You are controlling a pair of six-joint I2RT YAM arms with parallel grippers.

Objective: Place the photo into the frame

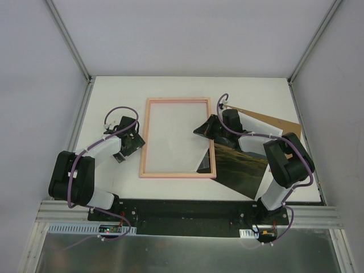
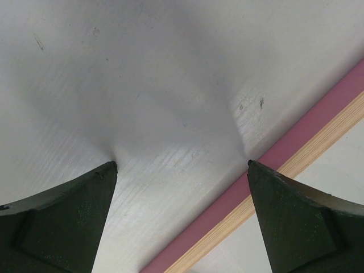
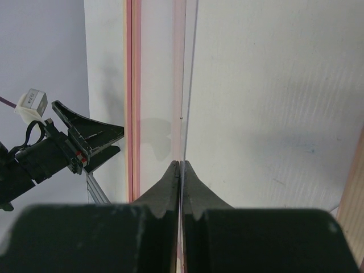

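The frame (image 1: 177, 101) lies flat mid-table, pink-edged, with the table showing through it. The photo (image 1: 242, 170) shows dark hills; it lies right of the frame, its left corner under the frame's right rail. My right gripper (image 1: 201, 130) is shut on a thin clear sheet. In the right wrist view the gripper (image 3: 181, 164) pinches the thin sheet (image 3: 182, 114), seen edge-on, with the frame's far rail (image 3: 132, 85) beyond. My left gripper (image 1: 135, 142) is open and empty at the frame's left rail. In the left wrist view the gripper's right finger is at the pink rail (image 2: 273, 165).
A plain brown backing board (image 1: 273, 121) lies at the back right, partly under the right arm and the photo. White walls enclose the table on three sides. The left gripper (image 3: 85, 136) shows in the right wrist view beyond the frame.
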